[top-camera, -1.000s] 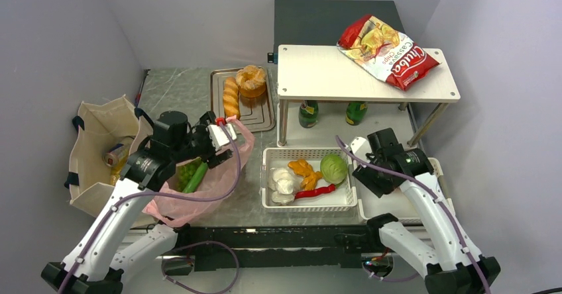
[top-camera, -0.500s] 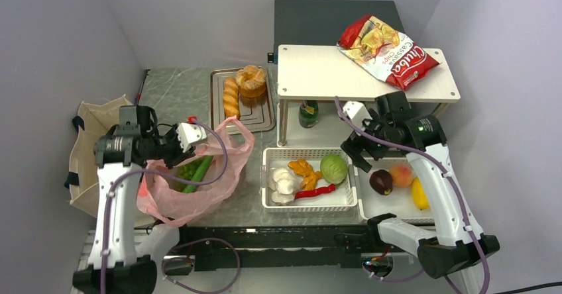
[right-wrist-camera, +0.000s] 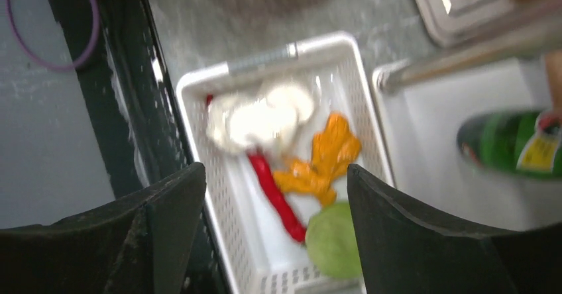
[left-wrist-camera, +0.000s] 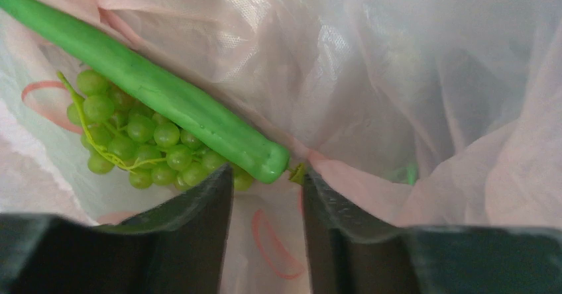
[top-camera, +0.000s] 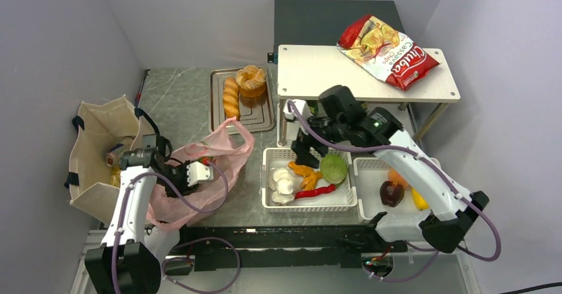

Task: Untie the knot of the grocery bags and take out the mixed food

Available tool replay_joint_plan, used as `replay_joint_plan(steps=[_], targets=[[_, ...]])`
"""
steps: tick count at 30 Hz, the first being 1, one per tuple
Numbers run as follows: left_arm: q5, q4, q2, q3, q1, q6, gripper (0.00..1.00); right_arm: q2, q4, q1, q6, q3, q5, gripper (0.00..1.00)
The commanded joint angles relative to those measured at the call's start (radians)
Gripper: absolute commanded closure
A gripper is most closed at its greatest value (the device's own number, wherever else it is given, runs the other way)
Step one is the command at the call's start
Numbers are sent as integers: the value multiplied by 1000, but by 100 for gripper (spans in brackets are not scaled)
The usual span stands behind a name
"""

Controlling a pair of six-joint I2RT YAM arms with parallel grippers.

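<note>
The pink plastic bag (top-camera: pixel 222 149) lies open on the table, left of centre. My left gripper (top-camera: pixel 193 173) is inside its mouth, open and empty. In the left wrist view the left gripper (left-wrist-camera: pixel 265 178) has its tips just short of the end of the long green vegetable (left-wrist-camera: pixel 152 95), with the green grapes (left-wrist-camera: pixel 132 145) beside it. My right gripper (top-camera: pixel 301 149) hovers open and empty over the white basket (top-camera: pixel 308 204). The right wrist view shows the gripper (right-wrist-camera: pixel 275 175) above the garlic (right-wrist-camera: pixel 258 115) and cabbage (right-wrist-camera: pixel 335 241). The beige tote (top-camera: pixel 93 132) stands at far left. The dark red fruit (top-camera: pixel 391 193) lies in the right tray.
A metal tray (top-camera: pixel 260 115) at the back holds the ring bun (top-camera: pixel 252 79) and a baguette (top-camera: pixel 230 97). A white shelf (top-camera: pixel 331 75) carries the red Cassava chips bag (top-camera: pixel 391 52). A green bottle (right-wrist-camera: pixel 510 142) stands under it. The basket also holds a red chilli (top-camera: pixel 317 191).
My left gripper has dropped from above the bag down into its mouth. My right arm has swung left from over the right tray to over the white basket.
</note>
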Motion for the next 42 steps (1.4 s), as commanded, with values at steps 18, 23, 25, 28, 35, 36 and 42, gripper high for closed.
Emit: replay_joint_plan(steps=[18, 23, 25, 28, 35, 36, 42], targets=[[69, 194, -436, -270, 4, 42, 17, 616, 639, 304, 52, 325, -28, 0], [63, 230, -276, -184, 11, -133, 25, 684, 648, 315, 57, 327, -29, 23], [67, 246, -209, -166, 27, -155, 29, 699, 658, 313, 60, 339, 9, 49], [45, 320, -129, -171, 39, -171, 33, 717, 675, 304, 87, 386, 85, 92], [18, 499, 20, -185, 35, -219, 26, 753, 659, 288, 157, 498, 112, 100], [-1, 527, 41, -194, 29, -226, 25, 755, 654, 288, 160, 501, 105, 100], [-153, 721, 196, -247, -18, -297, 13, 757, 649, 287, 162, 489, 90, 100]])
